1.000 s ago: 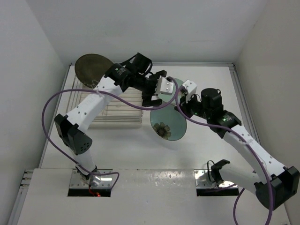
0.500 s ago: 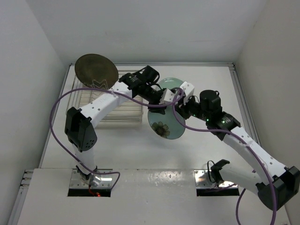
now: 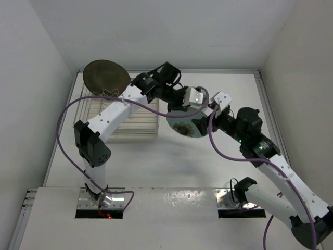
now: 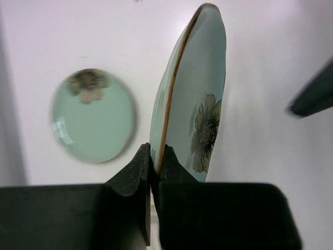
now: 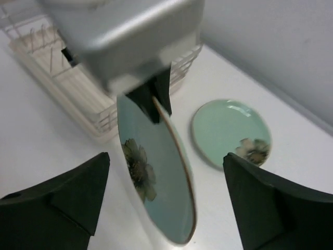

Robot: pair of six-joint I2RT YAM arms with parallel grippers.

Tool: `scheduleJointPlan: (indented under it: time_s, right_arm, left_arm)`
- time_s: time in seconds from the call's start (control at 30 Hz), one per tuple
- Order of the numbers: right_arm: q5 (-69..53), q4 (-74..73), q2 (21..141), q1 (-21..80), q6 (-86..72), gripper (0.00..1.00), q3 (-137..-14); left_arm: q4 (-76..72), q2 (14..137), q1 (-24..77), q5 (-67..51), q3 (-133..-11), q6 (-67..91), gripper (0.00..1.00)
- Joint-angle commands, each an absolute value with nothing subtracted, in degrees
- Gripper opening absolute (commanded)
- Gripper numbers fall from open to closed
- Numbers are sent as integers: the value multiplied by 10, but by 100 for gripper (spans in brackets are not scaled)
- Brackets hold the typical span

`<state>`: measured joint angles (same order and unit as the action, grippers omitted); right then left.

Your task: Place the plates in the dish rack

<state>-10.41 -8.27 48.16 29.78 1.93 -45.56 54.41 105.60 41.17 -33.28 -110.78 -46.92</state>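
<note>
Left gripper [image 4: 154, 156]: clamped on the upper rim of the held plate [image 4: 200, 104], jaws almost together with only the rim between them.
Held plate: mint with a brown flower, on edge in the air above the desk [image 3: 156, 156], just right of the rack [image 3: 125, 117].
Right gripper [image 5: 164, 198]: jaws spread wide, one on each side of the held plate, apparently touching neither face.
Flat plate [image 4: 93, 122]: second mint one, lying on the desk just beyond the held plate.
Brown plate [image 3: 106, 78]: standing on edge at the rack's far-left end.
Step in hand: likely the left arm alone carrying the held plate to the rack.
Doing it well: back the right gripper off to the right first. Travel left slowly, since a one-point rim pinch may let the plate swing.
Placement: line the plate's edge up with a gap between prongs near the brown plate. Lower until the bottom rim seats, and only then part the jaws.
</note>
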Motion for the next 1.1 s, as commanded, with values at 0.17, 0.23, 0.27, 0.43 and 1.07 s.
scheduleJointPlan:
  time_s: [0.17,0.23,0.27,0.43,1.07]
  right_arm:
    - [-1,-35,377,297,63,100,-462]
    - [12,-36,369,296,72,100,-447]
    - [15,-36,366,295,82,100,-444]
    - [13,-17,390,293,103,100,-427]
    - [-97,77,565,254,98,100,-471]
  left_arm:
    - [537,1006,375,-164,-1335,-532,0]
    - [543,978,333,-135,-1329,-567,0]
    - [550,970,315,-116,-1329,-579,0]
    - [562,913,206,-62,-1257,-663,0]
    - [551,949,16,-69,-1143,-853,0]
